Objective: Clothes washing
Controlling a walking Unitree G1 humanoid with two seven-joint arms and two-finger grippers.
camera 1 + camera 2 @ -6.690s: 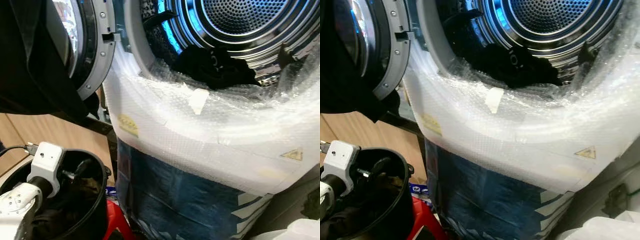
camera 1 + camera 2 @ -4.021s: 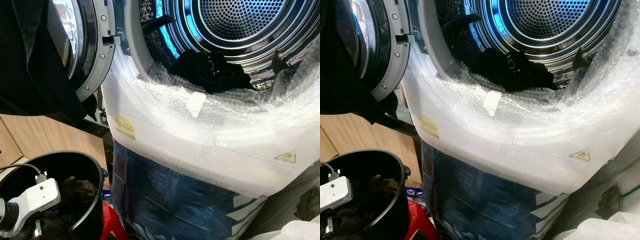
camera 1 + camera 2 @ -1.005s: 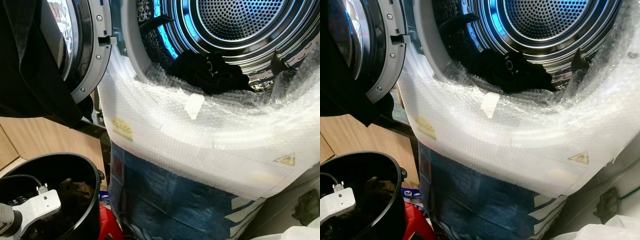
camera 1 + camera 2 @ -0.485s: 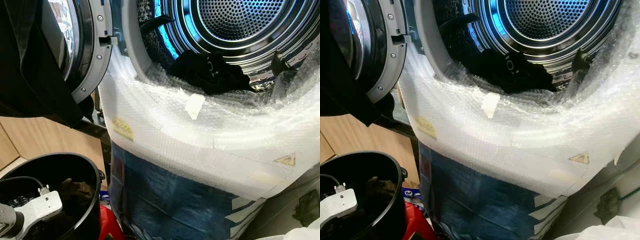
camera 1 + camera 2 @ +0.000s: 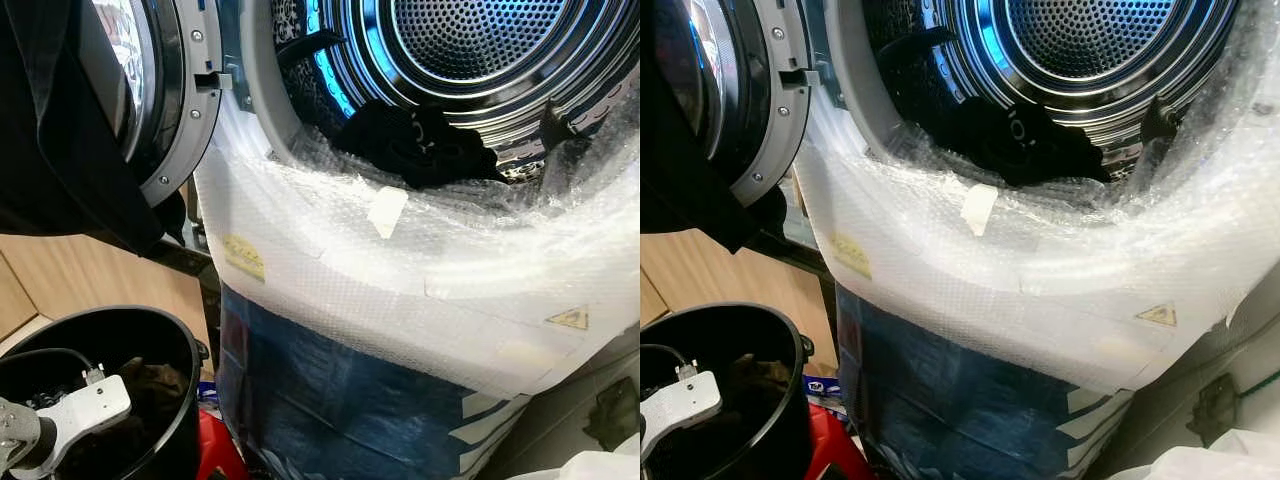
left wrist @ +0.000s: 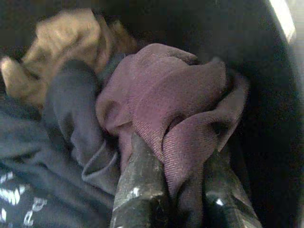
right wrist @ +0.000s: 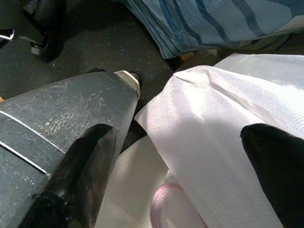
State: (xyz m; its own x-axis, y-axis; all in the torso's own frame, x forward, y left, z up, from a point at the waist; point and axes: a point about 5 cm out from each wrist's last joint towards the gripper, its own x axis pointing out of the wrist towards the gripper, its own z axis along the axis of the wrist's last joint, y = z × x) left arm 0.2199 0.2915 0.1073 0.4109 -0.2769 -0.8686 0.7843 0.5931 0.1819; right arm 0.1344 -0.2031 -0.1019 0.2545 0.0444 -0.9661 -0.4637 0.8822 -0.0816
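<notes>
Left gripper [image 6: 183, 190]: fingers pinching a maroon garment [image 6: 175, 104] fold between them, inside the black bucket [image 5: 170, 335]. You lift straight up, freeing neighbouring clothes. Right gripper [image 7: 183, 164]: fingers spread, idle.

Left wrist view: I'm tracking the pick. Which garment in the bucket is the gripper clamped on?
The maroon garment; the left gripper pinches its fold, beside the navy and tan ones.

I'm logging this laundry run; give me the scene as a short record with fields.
washer: door open, front wrapped in bubble wrap
drum: dark clothes lying at the front
bucket: black, beside the washer, holding clothes
left gripper: inside the bucket, jaws shut on maroon garment
right gripper: jaws open, low over white fabric
</notes>
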